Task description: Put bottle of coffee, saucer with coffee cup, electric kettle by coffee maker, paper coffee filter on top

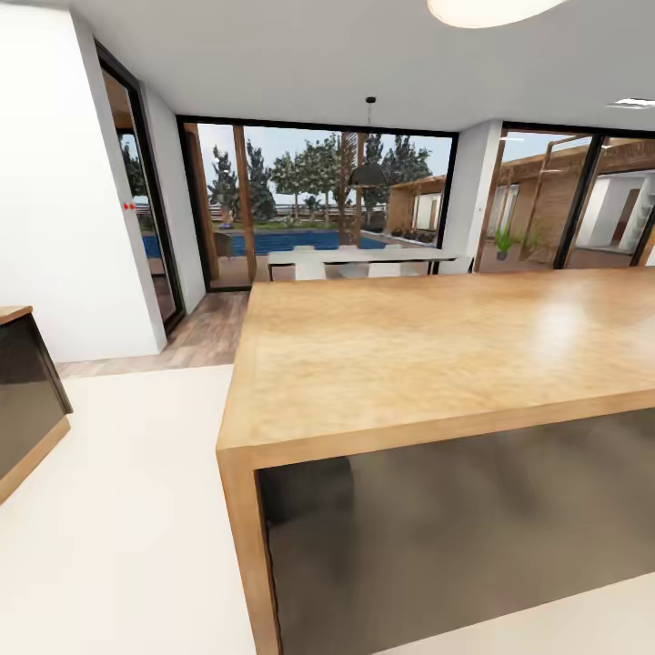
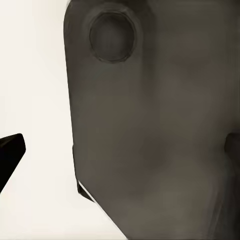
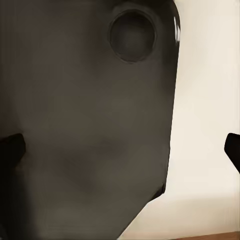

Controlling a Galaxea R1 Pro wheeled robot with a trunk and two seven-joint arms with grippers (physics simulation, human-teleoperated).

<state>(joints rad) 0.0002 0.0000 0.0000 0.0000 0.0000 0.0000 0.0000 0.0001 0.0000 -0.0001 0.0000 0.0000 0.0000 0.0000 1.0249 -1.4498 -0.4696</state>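
I'm looking across a long wooden tabletop (image 1: 437, 355) that runs from the middle of my view off to the right, with a dark panel (image 1: 455, 537) beneath its near edge. A pale floor (image 1: 118, 528) spreads to the left, where the corner of another dark-fronted cabinet (image 1: 27, 400) with a wooden top juts in. A white wall (image 1: 55, 182) stands behind it. Farther back I see a white dining table (image 1: 364, 258) with chairs under a dark pendant lamp (image 1: 368, 173), in front of tall glass doors (image 1: 309, 191). Through them are trees and a blue pool (image 1: 291, 240). A potted plant (image 1: 502, 242) shows through the right-hand glazing.
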